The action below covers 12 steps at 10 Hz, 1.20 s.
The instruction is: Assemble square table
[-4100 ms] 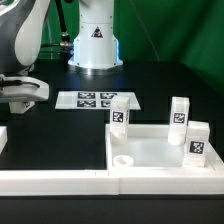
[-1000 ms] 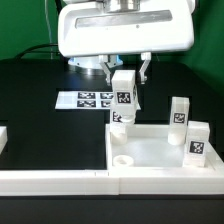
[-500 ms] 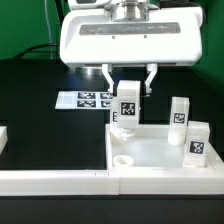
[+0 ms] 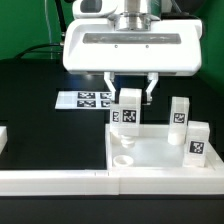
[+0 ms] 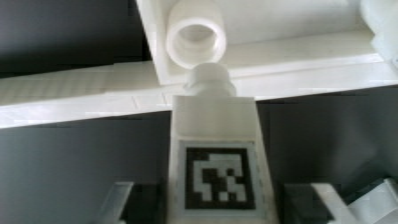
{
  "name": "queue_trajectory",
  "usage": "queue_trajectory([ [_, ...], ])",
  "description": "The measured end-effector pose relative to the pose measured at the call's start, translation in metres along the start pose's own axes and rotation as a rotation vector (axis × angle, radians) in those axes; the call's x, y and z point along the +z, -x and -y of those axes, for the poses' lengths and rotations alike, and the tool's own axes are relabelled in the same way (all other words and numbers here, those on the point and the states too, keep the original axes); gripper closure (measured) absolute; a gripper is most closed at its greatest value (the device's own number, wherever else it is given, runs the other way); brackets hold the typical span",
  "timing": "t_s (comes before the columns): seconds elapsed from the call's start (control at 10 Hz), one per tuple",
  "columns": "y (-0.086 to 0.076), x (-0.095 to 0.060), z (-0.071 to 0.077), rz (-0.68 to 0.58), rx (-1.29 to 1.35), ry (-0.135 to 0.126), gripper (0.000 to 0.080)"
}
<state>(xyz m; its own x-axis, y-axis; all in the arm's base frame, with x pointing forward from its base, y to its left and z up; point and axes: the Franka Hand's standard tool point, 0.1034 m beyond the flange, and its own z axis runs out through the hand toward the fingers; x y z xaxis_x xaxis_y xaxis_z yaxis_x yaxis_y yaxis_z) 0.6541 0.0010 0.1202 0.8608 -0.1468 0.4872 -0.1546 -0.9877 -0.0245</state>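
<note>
Up top, the arm's white wrist housing (image 4: 132,45) fills the upper middle of the exterior view, w/ the gripper (image 4: 130,92) hanging below it, both fingers clamped on a white tagged leg (image 4: 129,108) held upright. Fingers (image 4: 150,88) sit on either side of the leg's upper part; its tag faces the camera. The black table (image 4: 45,110) spreads beneath. On it lies the square tabletop (image 4: 160,150), a white tray w/ raised rim, taking up the lower part toward the exterior view's right. The held leg hangs toward the tabletop's near corner on the exterior view's left; whether its lower end touches the tray can't be told. A round corner socket (image 4: 122,158) shows in the near corner on that same side. In the wrist view the leg (image 5: 217,140) runs down the middle, tag near the camera, its rounded peg end pointing at a round socket (image 5: 196,40) in the tabletop corner (image 5: 285,35), w/ the rim (image 5: 71,90) crossing behind. Two more tagged legs stand upright at the tabletop's far side toward the exterior view's right: one (image 4: 179,113) further back, one (image 4: 198,140) nearer. The marker board (image 4: 85,100) lies flat on the table behind the held leg, partly hidden by it.
</note>
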Motion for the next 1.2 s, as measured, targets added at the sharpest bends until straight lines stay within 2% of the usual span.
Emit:
queue_trajectory([
  [0.6, 0.016, 0.020, -0.010, 0.014, -0.021, 0.021, 0.0509],
  [0.8, 0.013, 0.024, -0.009, 0.009, -0.023, 0.022, 0.0509],
  [1.2, 0.021, 0.033, -0.011, 0.022, -0.026, 0.027, 0.0509],
])
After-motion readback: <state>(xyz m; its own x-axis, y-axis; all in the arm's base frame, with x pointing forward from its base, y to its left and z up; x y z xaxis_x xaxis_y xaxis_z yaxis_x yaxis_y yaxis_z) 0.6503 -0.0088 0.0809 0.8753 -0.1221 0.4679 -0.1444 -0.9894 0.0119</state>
